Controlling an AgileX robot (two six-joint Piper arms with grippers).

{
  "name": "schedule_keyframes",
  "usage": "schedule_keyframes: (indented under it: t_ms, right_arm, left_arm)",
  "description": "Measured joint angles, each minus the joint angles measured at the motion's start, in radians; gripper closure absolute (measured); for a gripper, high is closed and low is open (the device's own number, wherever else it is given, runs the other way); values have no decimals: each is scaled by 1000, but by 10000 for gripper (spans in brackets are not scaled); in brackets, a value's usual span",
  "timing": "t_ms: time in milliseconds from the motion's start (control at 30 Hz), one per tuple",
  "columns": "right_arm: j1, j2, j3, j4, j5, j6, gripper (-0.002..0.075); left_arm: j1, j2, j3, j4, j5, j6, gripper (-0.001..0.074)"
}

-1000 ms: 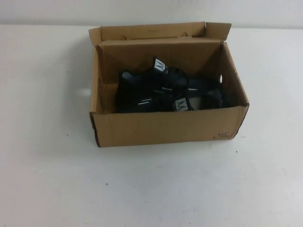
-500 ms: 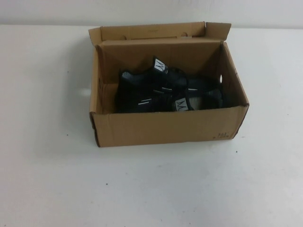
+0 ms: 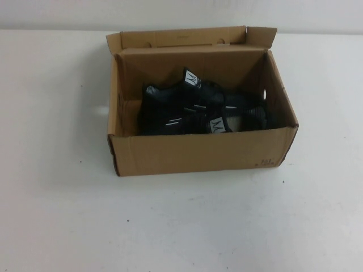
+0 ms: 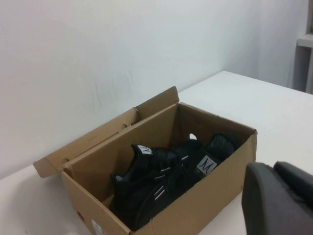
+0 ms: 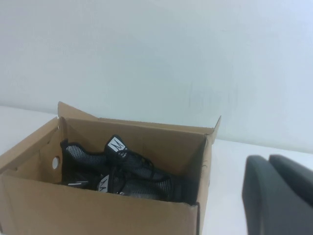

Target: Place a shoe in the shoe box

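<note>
The shoe (image 3: 227,116) is lying inside the shoe box (image 3: 198,153), beside its pair-mate (image 3: 173,105), on the table (image 3: 57,215). The left end effector (image 4: 281,198) and right end effector (image 5: 281,196) are staying closed, holding nothing, near the box.

Matt cardboard shoe box (image 3: 193,152), mesh shoe (image 3: 218,116)

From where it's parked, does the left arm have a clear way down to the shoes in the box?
Probably yes: the shoe box is open-topped, its flaps folded back, with both shoes exposed. Both pincers, left and right, sit shut, clear of the box.
</note>
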Motion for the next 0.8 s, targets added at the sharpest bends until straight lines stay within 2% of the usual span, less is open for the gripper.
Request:
schedule_keyframes:
  t_ms: [800]
  right_arm:
    - [0, 0, 0, 0, 74, 0, 742]
  left_arm:
    - [0, 0, 0, -33, -23, -4, 736]
